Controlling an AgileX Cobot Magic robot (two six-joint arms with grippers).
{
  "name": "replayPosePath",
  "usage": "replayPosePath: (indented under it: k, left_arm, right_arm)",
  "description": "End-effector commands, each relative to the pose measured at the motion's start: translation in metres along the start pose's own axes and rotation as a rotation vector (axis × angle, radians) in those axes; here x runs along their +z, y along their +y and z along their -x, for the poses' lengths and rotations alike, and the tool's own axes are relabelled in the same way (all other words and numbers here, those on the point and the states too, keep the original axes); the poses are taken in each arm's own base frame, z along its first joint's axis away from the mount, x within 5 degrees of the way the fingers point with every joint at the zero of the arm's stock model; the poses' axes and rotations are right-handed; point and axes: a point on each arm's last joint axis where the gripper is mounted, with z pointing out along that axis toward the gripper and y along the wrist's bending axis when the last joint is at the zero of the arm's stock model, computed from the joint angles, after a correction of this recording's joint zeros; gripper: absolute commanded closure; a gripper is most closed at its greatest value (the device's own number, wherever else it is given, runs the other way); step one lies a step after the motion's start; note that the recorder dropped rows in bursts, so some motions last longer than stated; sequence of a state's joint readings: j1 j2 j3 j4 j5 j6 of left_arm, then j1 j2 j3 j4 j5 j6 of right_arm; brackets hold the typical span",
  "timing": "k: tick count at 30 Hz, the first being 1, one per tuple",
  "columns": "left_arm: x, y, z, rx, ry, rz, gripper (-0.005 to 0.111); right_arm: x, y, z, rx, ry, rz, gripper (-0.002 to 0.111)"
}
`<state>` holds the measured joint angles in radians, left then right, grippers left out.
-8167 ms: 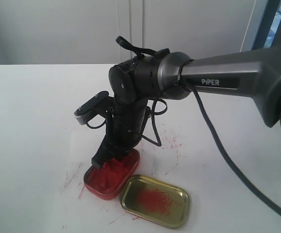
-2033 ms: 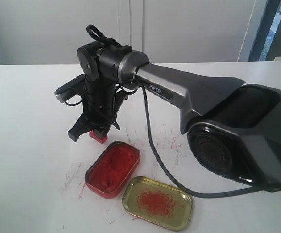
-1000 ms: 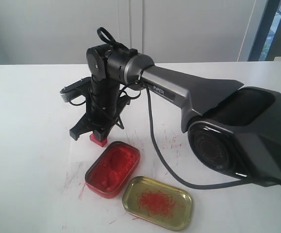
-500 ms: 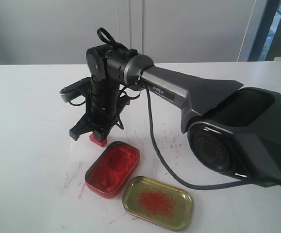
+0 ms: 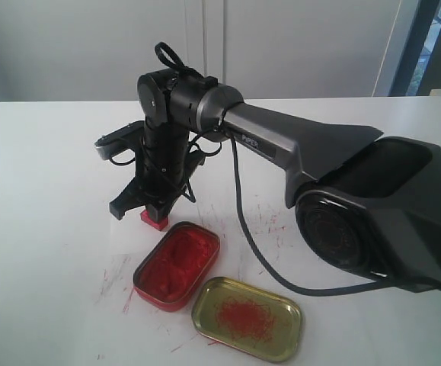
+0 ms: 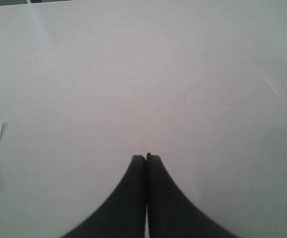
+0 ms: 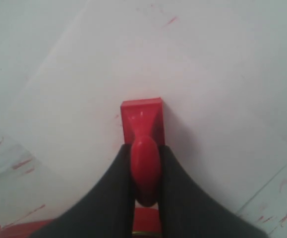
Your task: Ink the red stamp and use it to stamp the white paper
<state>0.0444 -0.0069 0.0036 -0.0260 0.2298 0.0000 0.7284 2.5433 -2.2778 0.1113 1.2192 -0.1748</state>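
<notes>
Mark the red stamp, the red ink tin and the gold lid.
red stamp (image 7: 142,116), right wrist view, on its flat base.
red ink tin (image 5: 153,299), exterior view, on its outer wall.
gold lid (image 5: 214,303), exterior view, on its bare floor.

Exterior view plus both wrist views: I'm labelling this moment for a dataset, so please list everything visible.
red stamp: one, red, at the white paper, beyond the ink tin
white paper: one, white with red scratches, on the table
ink tin: one, red-filled, nearer the camera than the stamp
tin lid: one, gold with red smears, right beside the ink tin
table: one, white, under everything
right gripper: one, black, shut on the red stamp's handle
left gripper: one, black, shut and empty, over bare table
</notes>
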Motion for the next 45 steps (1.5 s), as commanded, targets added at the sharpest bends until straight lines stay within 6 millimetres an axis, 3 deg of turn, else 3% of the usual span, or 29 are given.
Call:
replayPosePath:
  k: [1,17,34,45]
  left_arm:
    - [0.0,0.0,0.001,0.0,0.005,0.002,0.107]
    - [0.0,0.0,0.001,0.0,0.005,0.002,0.107]
    - [0.0,0.0,0.001,0.0,0.005,0.002,0.107]
    - [0.0,0.0,0.001,0.0,0.005,0.002,0.107]
  right_arm:
    - [0.047,-0.001,-0.014,0.016,0.111,0.023,0.108]
    - [-0.007,0.002,-0.003,-0.002,0.006,-0.007,0.108]
    - [-0.038,0.004,0.001,-0.011,-0.054,-0.022,0.108]
    - [-0.07,0.007,0.003,-0.017,-0.115,-0.03,0.108]
